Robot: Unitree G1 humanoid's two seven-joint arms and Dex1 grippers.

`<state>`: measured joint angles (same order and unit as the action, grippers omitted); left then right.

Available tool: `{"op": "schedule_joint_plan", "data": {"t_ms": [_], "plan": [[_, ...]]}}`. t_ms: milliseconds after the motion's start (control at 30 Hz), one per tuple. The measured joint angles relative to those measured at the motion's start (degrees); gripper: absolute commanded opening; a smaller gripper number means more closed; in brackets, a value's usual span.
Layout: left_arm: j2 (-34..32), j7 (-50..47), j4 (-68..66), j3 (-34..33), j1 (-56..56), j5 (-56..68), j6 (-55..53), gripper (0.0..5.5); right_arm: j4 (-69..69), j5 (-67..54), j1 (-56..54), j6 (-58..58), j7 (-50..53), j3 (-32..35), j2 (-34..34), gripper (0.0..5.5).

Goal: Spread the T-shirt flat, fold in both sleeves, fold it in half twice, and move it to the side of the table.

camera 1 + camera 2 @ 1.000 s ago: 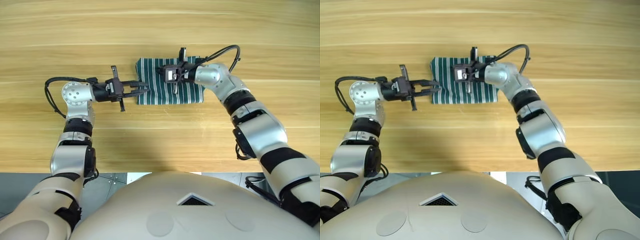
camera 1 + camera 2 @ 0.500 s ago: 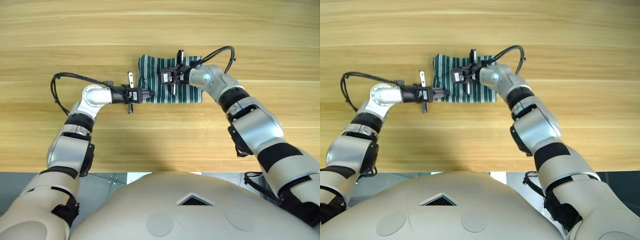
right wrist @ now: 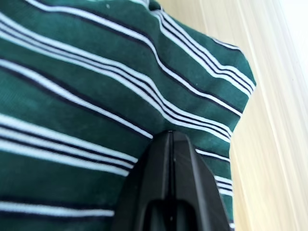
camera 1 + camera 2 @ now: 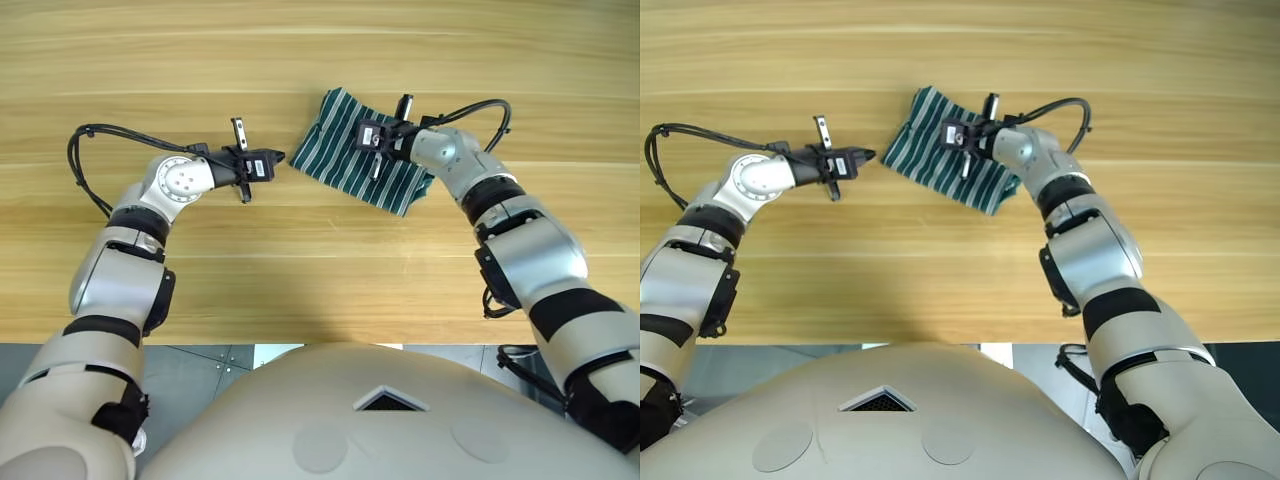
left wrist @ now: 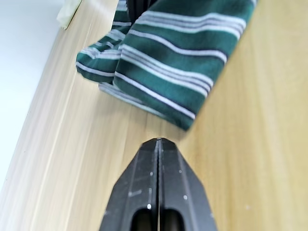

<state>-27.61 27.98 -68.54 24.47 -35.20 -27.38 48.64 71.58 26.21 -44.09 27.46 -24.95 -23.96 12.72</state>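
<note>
Noting folded green-and-white striped T-shirt (image 4: 335,140) lying askew on light wooden bench (image 4: 300,280), toward its far middle. Found right end effector (image 3: 169,134) fully closed, tip resting on the fabric. Found left end effector (image 5: 158,140) fully closed, just beside the shirt's corner, apart from it.

Folded green-striped T-shirt (image 4: 362,150) lies askew, seemingly flat, mid-table.

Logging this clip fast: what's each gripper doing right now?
Left gripper: closed, empty, just short of the folded green-and-white striped T-shirt.
Right gripper: closed, tip on the T-shirt; whether it pinches cloth cannot be told.
</note>
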Motion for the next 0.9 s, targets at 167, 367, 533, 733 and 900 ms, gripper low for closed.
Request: {"op": "schedule_joint_plan", "data": {"t_ms": [167, 367, 533, 733, 900], "plan": [[-0.3, -2.7, -0.7, 1.9, -0.9, -0.2, -0.8, 0.02, -1.5, -4.5, 2.3, 0.1, -3.4, 3.4, 0.9, 0.00], [0.6, 17.7, 1.7, -5.0, 4.5, 17.3, 6.7, 0.02, -8.6, -8.5, 7.2, 3.4, -11.8, 5.4, 5.5, 0.00], [1.5, 39.8, 16.6, -8.0, 6.7, 37.2, 3.5, 0.02, -17.8, -10.7, 13.1, 4.4, -17.5, 5.3, 9.4, 0.00], [-0.3, 49.0, 31.1, -6.9, 8.8, 41.2, -4.3, 0.02, -30.6, -12.5, 19.6, 3.1, -24.0, 3.3, 12.0, 0.00], [-1.8, 46.9, 28.2, -2.4, 6.6, 27.3, -3.8, 0.02, -39.7, -14.0, 24.6, 2.1, -27.8, 1.7, 15.5, 0.00]]}}
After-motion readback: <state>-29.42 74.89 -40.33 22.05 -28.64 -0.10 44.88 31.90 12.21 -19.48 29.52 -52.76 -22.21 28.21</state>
